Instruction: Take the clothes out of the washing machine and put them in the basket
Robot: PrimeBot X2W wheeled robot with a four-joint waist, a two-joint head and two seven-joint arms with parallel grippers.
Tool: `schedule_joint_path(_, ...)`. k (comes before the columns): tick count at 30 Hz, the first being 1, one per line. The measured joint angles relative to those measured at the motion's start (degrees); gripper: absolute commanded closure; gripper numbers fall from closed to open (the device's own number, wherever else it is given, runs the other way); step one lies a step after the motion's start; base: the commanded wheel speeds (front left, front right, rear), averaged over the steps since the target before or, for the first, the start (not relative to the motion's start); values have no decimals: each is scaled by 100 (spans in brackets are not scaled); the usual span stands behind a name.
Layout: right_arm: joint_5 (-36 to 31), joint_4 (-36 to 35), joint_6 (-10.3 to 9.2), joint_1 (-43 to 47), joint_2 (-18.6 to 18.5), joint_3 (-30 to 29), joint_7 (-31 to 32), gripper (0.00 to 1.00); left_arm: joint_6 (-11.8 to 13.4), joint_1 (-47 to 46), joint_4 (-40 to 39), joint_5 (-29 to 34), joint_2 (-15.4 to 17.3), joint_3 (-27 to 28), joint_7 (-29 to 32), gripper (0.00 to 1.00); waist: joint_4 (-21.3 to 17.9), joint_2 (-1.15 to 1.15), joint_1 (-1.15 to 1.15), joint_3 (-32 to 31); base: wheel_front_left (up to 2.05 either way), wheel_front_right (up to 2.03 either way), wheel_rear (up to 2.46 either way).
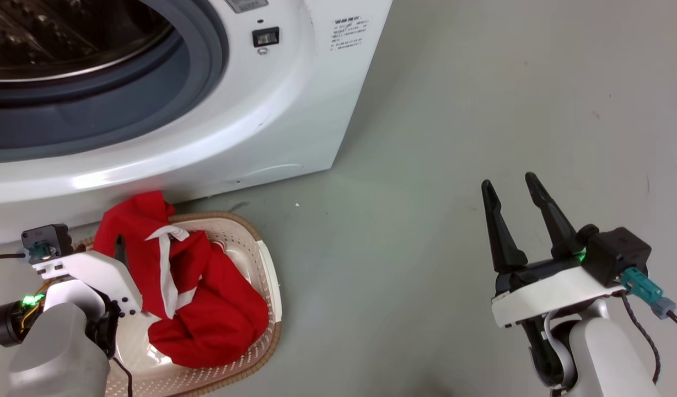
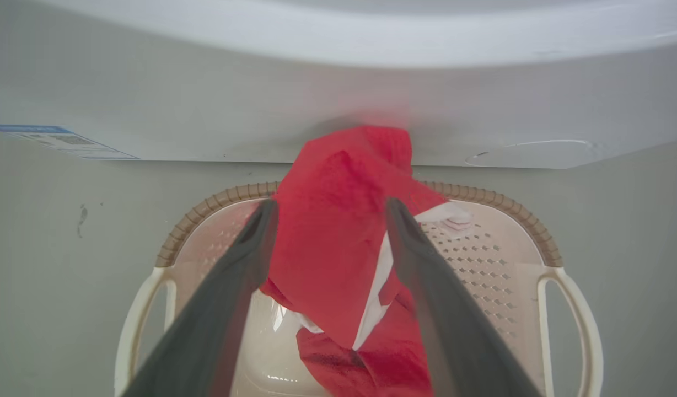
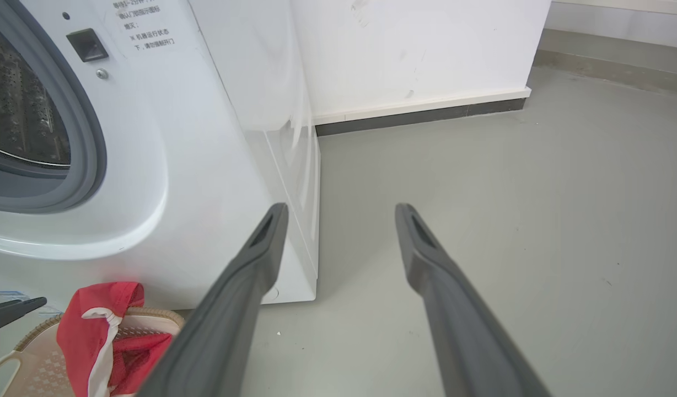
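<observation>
We see the clothes piled in the basket, which sits on the floor tight against the front of the washing machine, just below the door opening; probably put there so the carry from the drum is short. One red fold rides up over the basket's far rim and leans on the washer's front. The left gripper hangs over the basket with its fingers spread either side of that raised fold, not pinching it. We read it as open and empty, likely a release pose. The right gripper is open too, holds nothing, and is parked over bare floor well right of the basket, out of the left arm's way. The part of the drum in view shows no red; the rest is out of frame. There is open floor right and near. The far side is walled by the washer, and the left arm crowds the basket's left. The fold on the rim could slip out, so it may want tucking in.
</observation>
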Motion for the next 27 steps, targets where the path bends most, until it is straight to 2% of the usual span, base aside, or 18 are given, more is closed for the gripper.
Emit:
schedule_joint_path(19,30,114,0,-381,0,94,-159,0,-32,-568,549,-123,20,-59,-44,0,-161,0,1,815,0,0,0)
schedule_joint_path(21,27,115,0,-411,0,109,-162,0,-31,-646,565,-123,27,-73,-107,55,-171,0,0,876,0,0,0)
schedule_joint_path(22,26,115,0,-439,0,112,-163,0,-31,-688,573,-121,27,-90,-120,94,-176,0,1,908,0,0,0)
schedule_joint_path(23,25,112,0,-458,0,113,-164,0,-31,-723,582,-120,26,-102,-140,100,-182,0,1,936,0,0,0)
schedule_joint_path(27,15,112,0,-467,0,115,-165,0,-41,-788,657,-154,24,-116,-174,100,-203,0,1,998,0,0,0)
